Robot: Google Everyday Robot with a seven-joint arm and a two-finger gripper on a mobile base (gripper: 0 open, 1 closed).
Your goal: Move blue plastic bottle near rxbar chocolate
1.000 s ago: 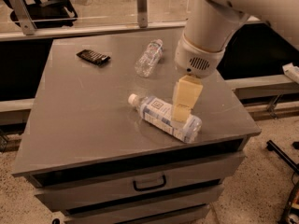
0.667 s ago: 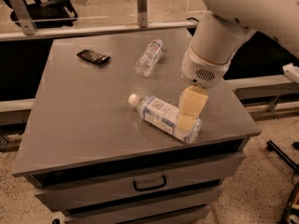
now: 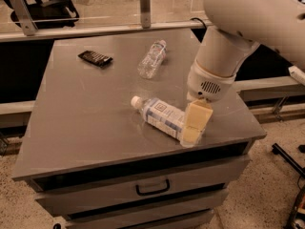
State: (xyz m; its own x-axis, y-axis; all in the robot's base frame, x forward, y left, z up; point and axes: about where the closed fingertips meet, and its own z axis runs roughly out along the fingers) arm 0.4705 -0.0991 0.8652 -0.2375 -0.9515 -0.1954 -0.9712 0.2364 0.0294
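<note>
At the front right of the grey cabinet top (image 3: 86, 128), blue plastic bottle (image 3: 159, 114) lies on its side, gripper (image 3: 194, 125) down over its base end, grasp cannot be told; rxbar chocolate (image 3: 95, 58) well apart toward the back, small clear bottle (image 3: 151, 59) near it.

Prob. lab/office: grey drawer cabinet (image 3: 86, 113), speckled floor (image 3: 267, 194), glass partition (image 3: 95, 8); gripper (image 3: 196, 125) nr cabinet's front edge.

The scene is being viewed by a single camera, which is being held above the front of the grey drawer cabinet (image 3: 86, 128) and tilted down toward the glass barrier (image 3: 95, 8) behind. The whole top is being framed at moderate range. The gripper (image 3: 194, 128) is being seen right-front, over the base end of the blue plastic bottle (image 3: 159, 114).
</note>
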